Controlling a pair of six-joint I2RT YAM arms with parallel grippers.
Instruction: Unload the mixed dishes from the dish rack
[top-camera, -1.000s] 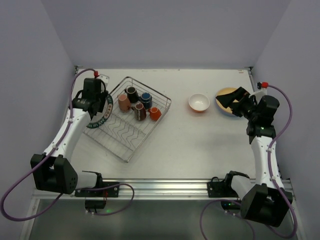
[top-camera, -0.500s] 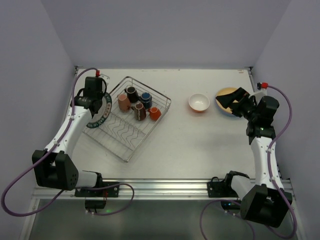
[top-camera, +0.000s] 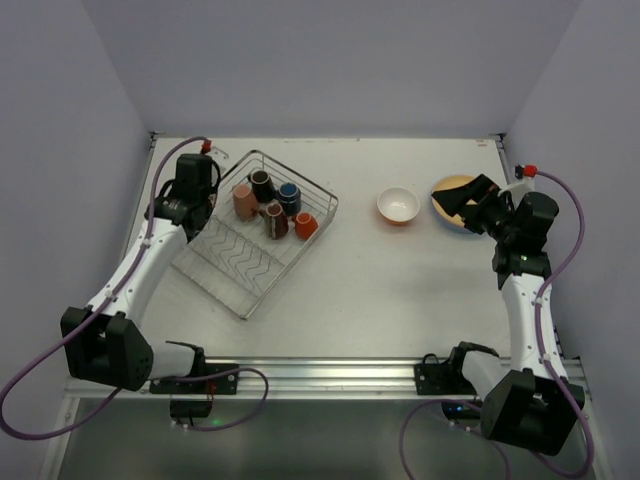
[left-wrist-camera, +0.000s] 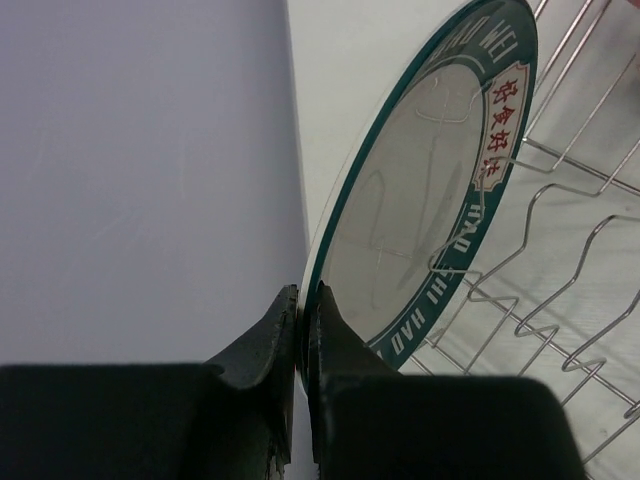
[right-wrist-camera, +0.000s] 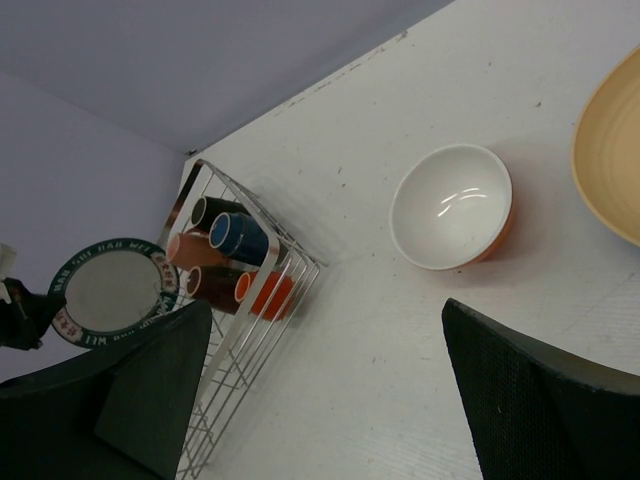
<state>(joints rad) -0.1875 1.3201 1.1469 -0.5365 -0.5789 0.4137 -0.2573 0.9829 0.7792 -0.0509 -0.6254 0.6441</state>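
The dish rack (top-camera: 245, 268) sits on the left part of the tabletop (top-camera: 400, 290), turned at an angle.

Rack contents, all grouped at the far end:
- black mug (top-camera: 262, 183)
- blue-lined mug (top-camera: 289, 192)
- pink mug (top-camera: 244, 203)
- brown mug (top-camera: 277, 221)
- orange mug (top-camera: 306, 227)

The wavy dividers at the near end carry nothing.

The left end effector (left-wrist-camera: 303, 300) is closed narrowly on the rim of the pattern-rimmed white plate (left-wrist-camera: 430, 200). The plate is on edge at the rack's left side. Contact with the wires cannot be determined.

The orange bowl (top-camera: 398, 206) stands upright on the tabletop, well apart from the rack, white inside and holding nothing. The yellow plate (right-wrist-camera: 612, 160) lies just beside it.

The right end effector (top-camera: 468, 200) hangs over the yellow plate, jaws wide, holding nothing.
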